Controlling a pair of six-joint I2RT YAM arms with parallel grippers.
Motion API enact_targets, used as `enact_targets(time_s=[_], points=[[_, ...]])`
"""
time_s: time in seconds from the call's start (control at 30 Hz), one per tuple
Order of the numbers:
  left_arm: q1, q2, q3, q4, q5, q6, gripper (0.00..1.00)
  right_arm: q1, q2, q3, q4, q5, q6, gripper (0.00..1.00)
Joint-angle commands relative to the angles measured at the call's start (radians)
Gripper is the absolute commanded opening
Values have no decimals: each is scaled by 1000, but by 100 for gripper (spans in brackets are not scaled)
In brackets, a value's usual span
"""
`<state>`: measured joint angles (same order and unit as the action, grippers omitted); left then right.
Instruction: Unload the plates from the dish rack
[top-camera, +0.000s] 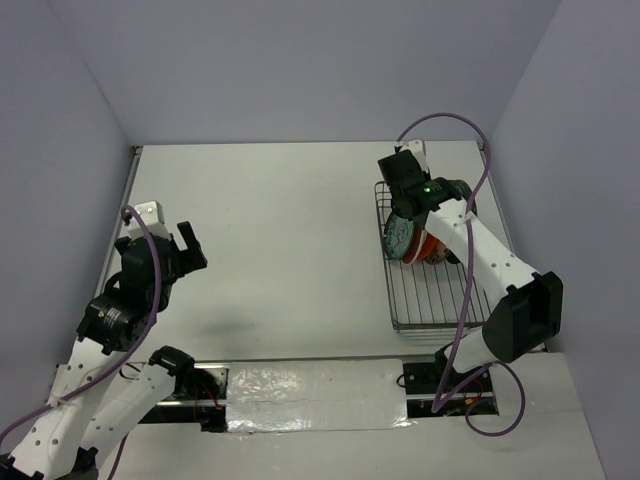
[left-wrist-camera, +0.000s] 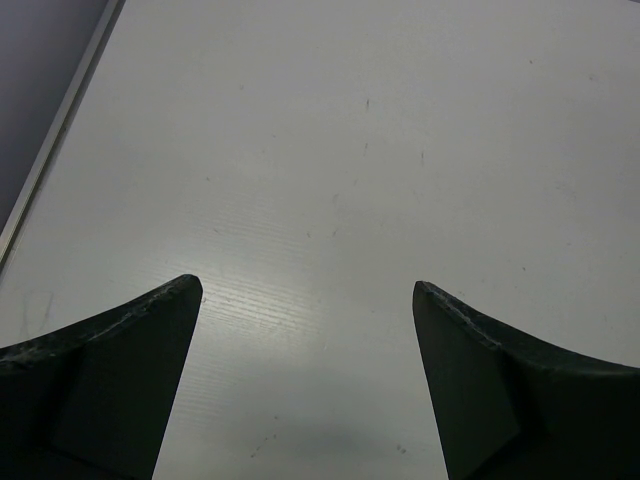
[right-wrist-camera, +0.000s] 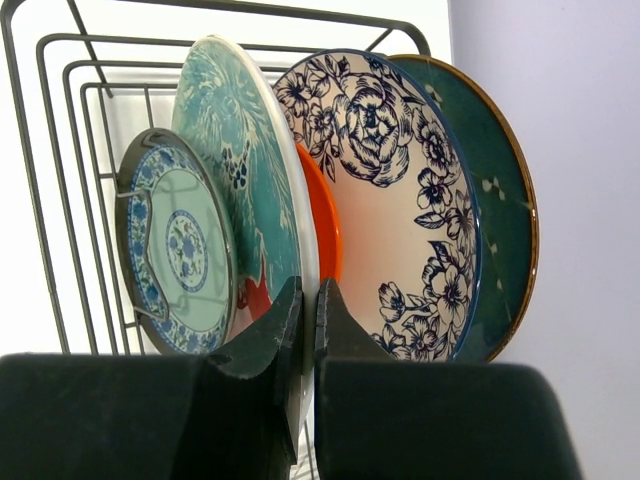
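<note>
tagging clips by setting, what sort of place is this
Probably a robot lab test cell, not a kitchen: a white table boxed in by plain walls, with a wire dish rack of plates.

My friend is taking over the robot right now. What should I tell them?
Left gripper: open, holding nothing, above the table.
Right gripper: shut on the rim of the big teal plate.
Plates: five in view, all standing in the dish rack: small blue-and-white plate, big teal plate, orange plate, floral plate, dark green plate.
Done: first grip taken; no plate is out yet.
Left: lift this one out, set it on the table, then the others.
</note>
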<state>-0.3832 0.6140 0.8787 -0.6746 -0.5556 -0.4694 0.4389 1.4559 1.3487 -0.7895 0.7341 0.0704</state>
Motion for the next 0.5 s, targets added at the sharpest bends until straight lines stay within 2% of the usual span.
enact_targets(time_s=[0.0,0.47], points=[[-3,10,3,40,0,21,99,7,-49,59,-28,94,-14,0],[-5,6,8,27,-14,15,100,60,-46,395,-195,237,-61,0]])
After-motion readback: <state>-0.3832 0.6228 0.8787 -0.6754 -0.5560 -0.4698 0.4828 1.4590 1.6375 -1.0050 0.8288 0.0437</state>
